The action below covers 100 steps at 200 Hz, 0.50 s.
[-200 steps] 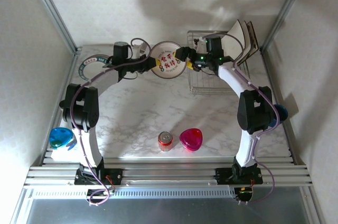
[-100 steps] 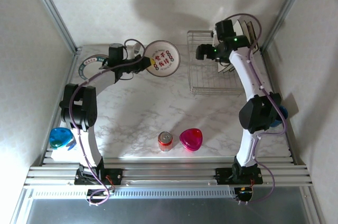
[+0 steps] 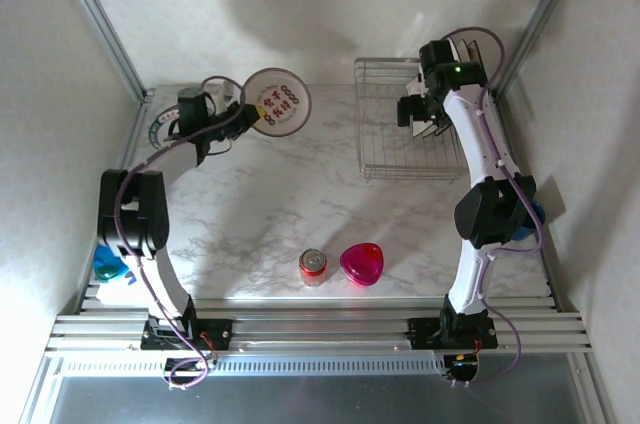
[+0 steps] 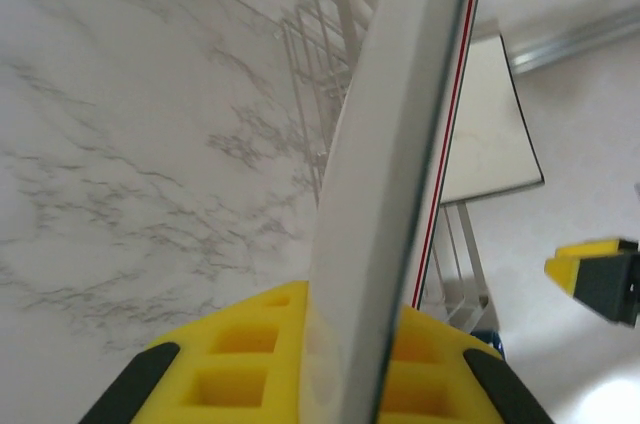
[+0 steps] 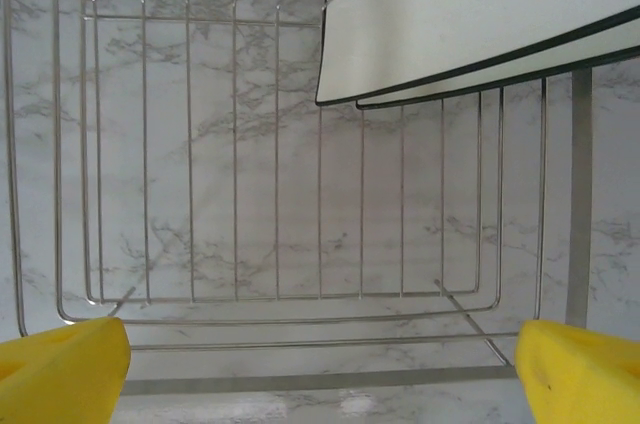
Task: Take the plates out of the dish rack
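mid-unload: my left tool (image 3: 247, 116) is pinched tight on the rim of one round plate (image 3: 277, 102), held roughly level above the desk (image 3: 290, 204), well aside of the dish rack (image 3: 385, 149). next, i judge, comes laying it down. my right tool (image 5: 320, 364) hangs spread wide over the rack, empty, the square plates (image 5: 480, 4) just ahead.

A round white plate (image 3: 277, 102) with red motifs is held up roughly level, left of the wire dish rack (image 3: 390, 139). Three square cream plates (image 5: 480, 4) lean in its far-right corner.

Left gripper (image 4: 340, 354) clamped, right gripper (image 5: 320, 376) apparently spread wide.
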### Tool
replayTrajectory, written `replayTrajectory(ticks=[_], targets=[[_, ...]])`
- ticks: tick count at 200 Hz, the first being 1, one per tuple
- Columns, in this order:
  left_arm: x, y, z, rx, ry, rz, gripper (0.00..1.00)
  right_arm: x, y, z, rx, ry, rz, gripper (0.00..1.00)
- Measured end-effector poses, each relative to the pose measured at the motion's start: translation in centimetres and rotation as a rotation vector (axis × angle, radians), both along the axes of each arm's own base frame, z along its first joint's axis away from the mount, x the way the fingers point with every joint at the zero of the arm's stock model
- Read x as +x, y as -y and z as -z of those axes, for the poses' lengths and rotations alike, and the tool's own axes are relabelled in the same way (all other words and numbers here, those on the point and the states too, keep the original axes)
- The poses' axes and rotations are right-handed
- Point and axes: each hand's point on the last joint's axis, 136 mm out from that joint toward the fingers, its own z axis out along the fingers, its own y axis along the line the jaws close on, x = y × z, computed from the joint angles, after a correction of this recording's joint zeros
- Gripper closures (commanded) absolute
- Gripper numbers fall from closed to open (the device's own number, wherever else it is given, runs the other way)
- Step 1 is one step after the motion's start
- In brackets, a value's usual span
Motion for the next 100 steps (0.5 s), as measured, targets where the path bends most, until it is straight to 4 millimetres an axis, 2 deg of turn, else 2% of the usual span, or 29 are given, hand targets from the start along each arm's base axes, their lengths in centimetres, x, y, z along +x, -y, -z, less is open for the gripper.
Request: replayTrajectory(ticks=[10,35,61,77,100], targets=[[0.0,-1.8,-0.2,-0.011,0.004,-0.069,1.0,0.0,0.0,0.0,-0.003,-0.002,-0.005,0.01],[-0.5,-7.9,-0.1,-0.069,0.0,-0.3,1.0,0.0,0.0,0.0,-0.004,-0.002,-0.012,0.01],[-1.3,-14.0,1.2,-0.134,-0.021,-0.534,1.0,0.0,-0.1,0.3,0.0,-0.005,-0.018,0.01],[-1.8,-16.2,2.3,-0.163,-0.042,-0.642,1.0,0.0,-0.2,0.5,0.002,-0.01,-0.019,0.01],[-2.6,-18.0,3.6,-0.199,-0.066,-0.751,1.0,0.1,-0.2,0.4,0.004,-0.005,-0.02,0.01]])
